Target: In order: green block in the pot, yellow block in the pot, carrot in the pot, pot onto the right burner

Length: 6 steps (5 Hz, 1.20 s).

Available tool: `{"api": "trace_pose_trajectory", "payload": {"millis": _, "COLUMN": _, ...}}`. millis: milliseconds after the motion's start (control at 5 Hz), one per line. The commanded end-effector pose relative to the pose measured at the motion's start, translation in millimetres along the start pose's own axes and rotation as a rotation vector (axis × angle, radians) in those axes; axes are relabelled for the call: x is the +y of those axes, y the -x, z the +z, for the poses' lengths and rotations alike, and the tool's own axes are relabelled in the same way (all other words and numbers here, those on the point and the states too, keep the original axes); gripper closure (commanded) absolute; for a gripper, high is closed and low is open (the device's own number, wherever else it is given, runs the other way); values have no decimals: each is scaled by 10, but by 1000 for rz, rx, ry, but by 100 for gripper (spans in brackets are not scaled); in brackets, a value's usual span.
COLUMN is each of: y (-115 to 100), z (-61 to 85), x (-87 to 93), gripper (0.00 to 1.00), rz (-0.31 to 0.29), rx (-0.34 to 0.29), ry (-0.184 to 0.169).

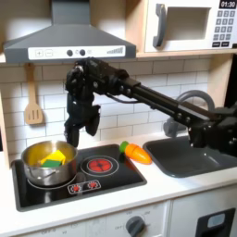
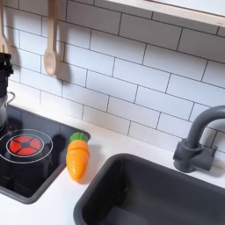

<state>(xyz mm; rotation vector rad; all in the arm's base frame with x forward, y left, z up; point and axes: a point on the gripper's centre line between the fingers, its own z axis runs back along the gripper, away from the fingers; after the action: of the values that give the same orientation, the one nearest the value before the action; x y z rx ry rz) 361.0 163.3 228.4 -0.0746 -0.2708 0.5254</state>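
from my station i see the black gripper hanging just above the round shiny silver metal pot on the black stovetop in the first exterior view; i cannot tell how wide its jaws stand. the small bright green block and small yellow block lie inside the pot. the orange toy carrot with its green leafy end lies on the white counter between stovetop and dark sink.
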Motion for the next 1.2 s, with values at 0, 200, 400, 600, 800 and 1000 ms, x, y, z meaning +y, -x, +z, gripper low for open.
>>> {"api": "trace_pose_trajectory", "payload": {"millis": 0, "y": 125, "z": -23, "x": -170, "gripper": 0, "rz": -41, "rx": 10, "ry": -3}}
{"api": "trace_pose_trajectory", "payload": {"millis": 200, "y": 182, "z": -96, "x": -351, "gripper": 0, "rz": -68, "rx": 27, "ry": 10}}
{"api": "trace_pose_trajectory", "payload": {"millis": 400, "y": 244, "z": -115, "x": -514, "gripper": 0, "rz": -80, "rx": 23, "ry": 9}}
{"api": "trace_pose_trajectory", "payload": {"millis": 600, "y": 280, "z": -162, "x": -686, "gripper": 0, "rz": -125, "rx": 33, "ry": 3}}
{"api": "trace_pose_trajectory", "payload": {"millis": 800, "y": 324, "z": -138, "x": -797, "gripper": 0, "rz": -138, "rx": 23, "ry": 12}}
{"api": "trace_pose_trajectory", "payload": {"millis": 1000, "y": 354, "z": -156, "x": -852, "gripper": 0, "rz": -146, "rx": 29, "ry": 9}}
